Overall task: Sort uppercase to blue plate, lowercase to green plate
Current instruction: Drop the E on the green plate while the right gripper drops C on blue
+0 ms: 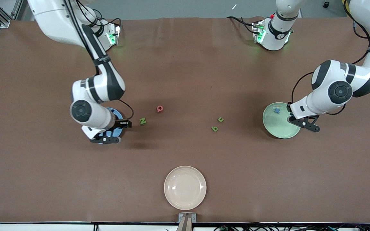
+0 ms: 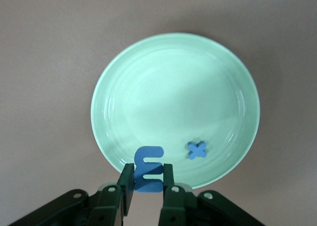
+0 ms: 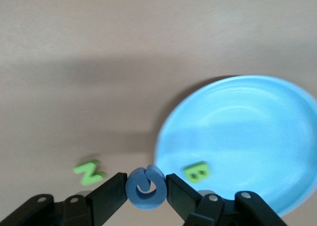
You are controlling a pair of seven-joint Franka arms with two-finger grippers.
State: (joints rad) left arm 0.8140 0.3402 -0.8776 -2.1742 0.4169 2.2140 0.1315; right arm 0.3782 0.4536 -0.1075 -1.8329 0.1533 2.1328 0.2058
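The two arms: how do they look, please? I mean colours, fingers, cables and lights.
Both arms are glossy white with black joint bands and round dark grey joint caps. Black cables run along each. The left gripper and right gripper have black angular fingers with bolts. The bases glow green.

The left gripper (image 2: 148, 184) is clamped on a blue m (image 2: 148, 169), held over the green plate's (image 2: 148, 72) rim. A blue x (image 2: 197, 150) lies flat in the plate, at about two o'clock from the m, just apart from it.
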